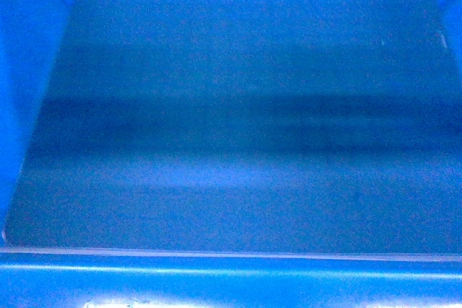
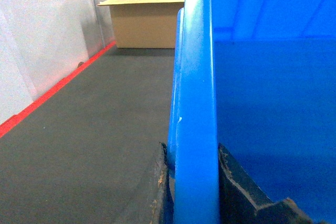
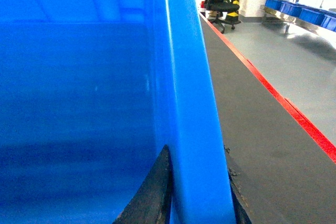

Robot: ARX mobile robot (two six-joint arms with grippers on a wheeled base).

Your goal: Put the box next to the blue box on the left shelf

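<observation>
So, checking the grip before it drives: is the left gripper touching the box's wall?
Touching. The left wrist view shows the left gripper pads pressed against both sides of the box wall.

1. The left gripper [image 2: 191,182] shows only its two dark, worn fingers [image 2: 241,192], one on each side of the thick rim of the large bright-blue plastic crate [image 2: 195,103], clamped on it.
2. The right gripper [image 3: 197,192] likewise pinches the crate's opposite rim between its dark fingers [image 3: 152,195].

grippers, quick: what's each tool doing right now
Left tool: shut on the box, clamping its left wall.
Right tool: shut on the box, clamping its right wall.
</observation>
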